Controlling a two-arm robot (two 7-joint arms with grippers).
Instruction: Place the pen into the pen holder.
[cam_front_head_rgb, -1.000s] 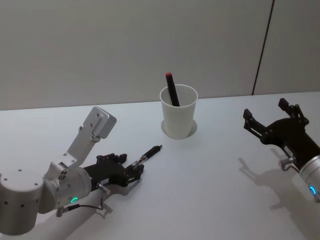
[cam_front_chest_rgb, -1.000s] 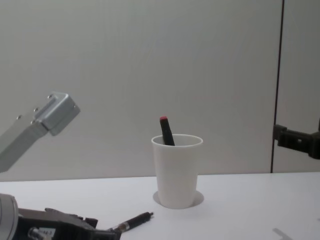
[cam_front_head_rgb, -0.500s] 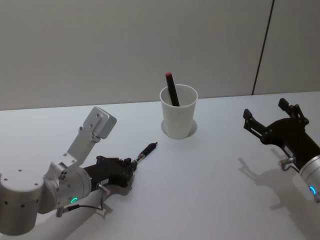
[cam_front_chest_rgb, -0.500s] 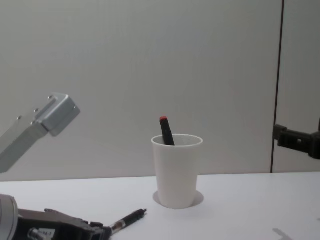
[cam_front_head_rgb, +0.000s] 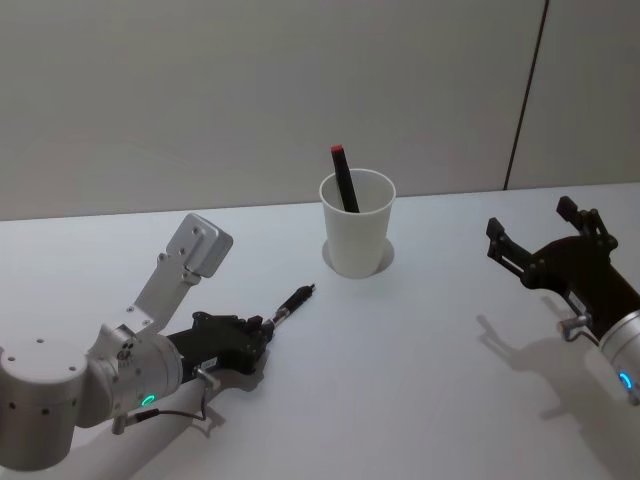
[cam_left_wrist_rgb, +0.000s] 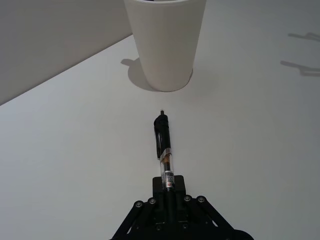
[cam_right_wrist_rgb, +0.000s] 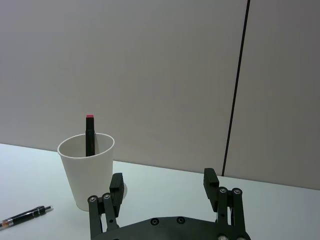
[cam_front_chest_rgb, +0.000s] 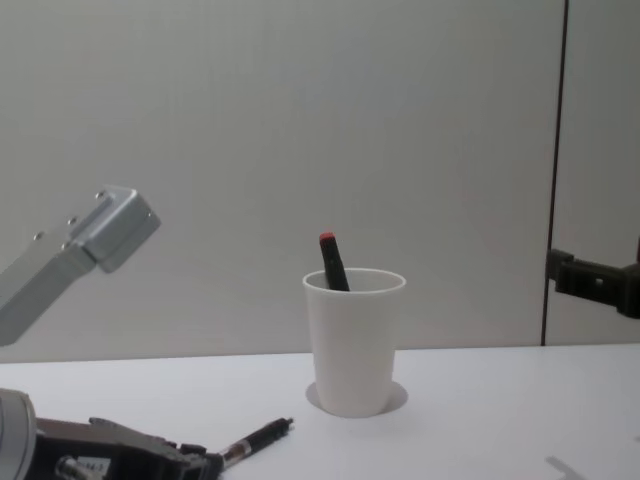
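Head view — pen holder (cam_front_head_rgb: 357, 235), table (cam_front_head_rgb: 420, 370), wall (cam_front_head_rgb: 180, 90).

- The pen holder (cam_front_head_rgb: 357, 235) stands on the table (cam_front_head_rgb: 420, 350), in the middle, toward the back.
- The pen (cam_front_head_rgb: 293, 301) lies before it, to the left, its back end in the left gripper (cam_front_head_rgb: 262, 326).
- The other pen (cam_front_head_rgb: 344, 180) stands inside the pen holder.
- The right gripper (cam_front_head_rgb: 530, 222) is far off to the right.

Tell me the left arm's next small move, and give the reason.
Probably lift straight up. The left gripper is shut on one end of the pen, which lies flat on the table with its free end toward the cup. The cup's rim stands well above it, so the pen must rise first. The right gripper is parked, open, on the right.
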